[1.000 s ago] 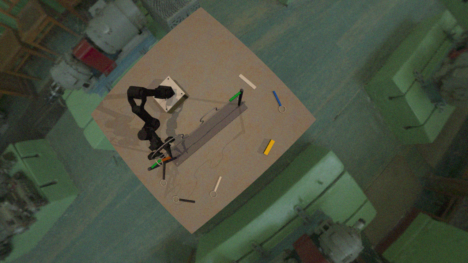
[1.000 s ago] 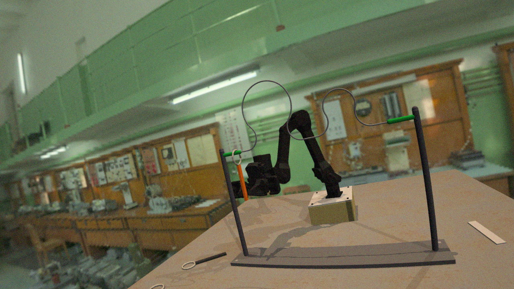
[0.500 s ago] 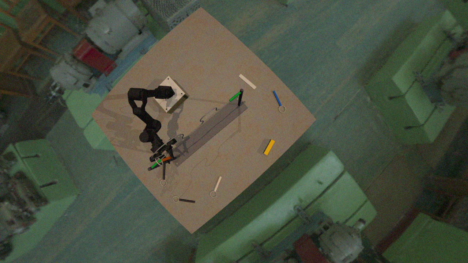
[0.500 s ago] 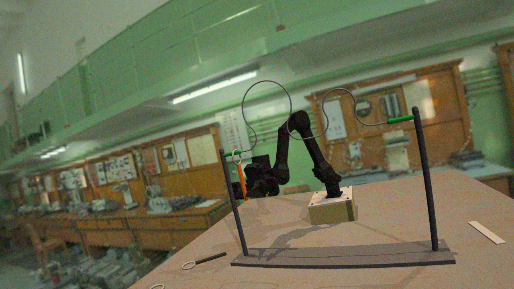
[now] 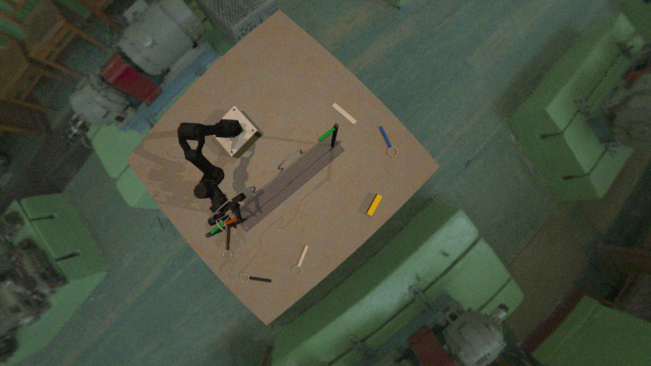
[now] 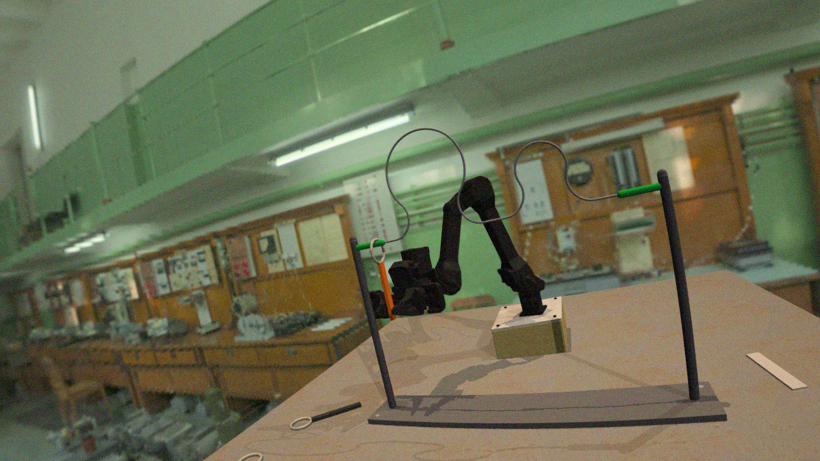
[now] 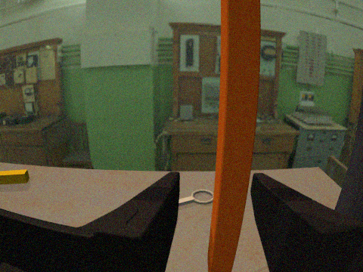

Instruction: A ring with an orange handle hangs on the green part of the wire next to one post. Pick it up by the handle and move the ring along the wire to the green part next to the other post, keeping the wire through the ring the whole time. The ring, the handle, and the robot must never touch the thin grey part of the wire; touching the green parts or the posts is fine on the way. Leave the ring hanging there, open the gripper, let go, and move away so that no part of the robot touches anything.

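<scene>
The ring (image 6: 378,262) hangs around the green part (image 6: 362,246) (image 5: 215,230) beside the left post (image 6: 372,332) (image 7: 352,181) in the exterior view. Its orange handle (image 5: 231,221) (image 6: 385,286) (image 7: 236,113) points down. My gripper (image 5: 236,222) (image 6: 392,303) (image 7: 215,182) is open around the handle, which stands between the fingers with a gap on each side, nearer the right finger in the wrist view. The thin grey wire (image 6: 425,129) makes a tall loop, a dip and a smaller hump to the other green part (image 5: 326,134) (image 6: 639,190) at the right post (image 6: 679,274).
The posts stand on a grey base (image 6: 544,410). The arm reaches from its mounting box (image 6: 530,340) behind the wire. A yellow block (image 5: 374,204) (image 7: 13,177), a pale strip (image 5: 344,113) (image 6: 776,370), a blue-handled ring (image 5: 385,137) and several other handled rings lie on the table.
</scene>
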